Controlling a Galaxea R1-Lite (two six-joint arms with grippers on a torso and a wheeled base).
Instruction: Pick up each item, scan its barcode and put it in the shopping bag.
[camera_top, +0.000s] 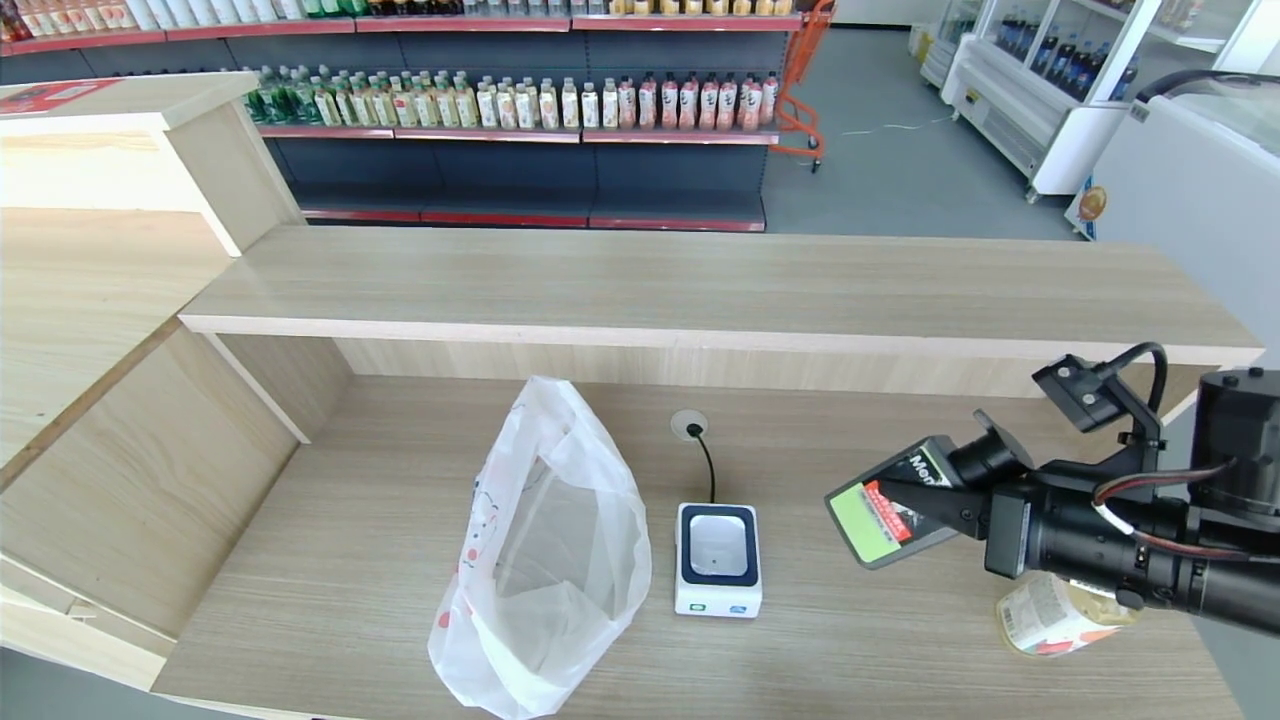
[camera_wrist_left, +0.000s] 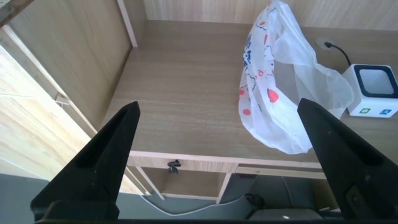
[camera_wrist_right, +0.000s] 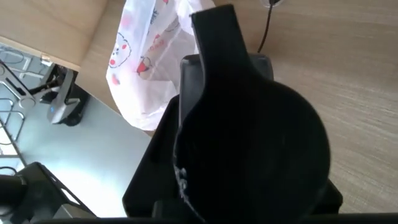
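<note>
A dark pack (camera_top: 880, 520) with a green and red label is held clamped in the right gripper (camera_top: 935, 500), raised off the counter (camera_top: 900, 640) to the right of the scanner (camera_top: 717, 558) and near it, with its labelled face turned toward the scanner's side. The scanner is seen lying flat on the counter with its window facing up, and a black cable (camera_top: 706, 460) is led from its far edge to a hole in the counter behind it. The white bag (camera_top: 545, 560) is stood open just to the left of the scanner; whether the two touch cannot be told. A jar (camera_top: 1050, 615) is laid on the counter well to the right of the scanner, partly hidden under the right arm. The left gripper (camera_wrist_left: 219, 106) is held with its fingers (camera_wrist_left: 124, 155) spread wide apart and nothing between them, well to the left of the scanner, beyond the bag, over the counter's near edge.
</note>
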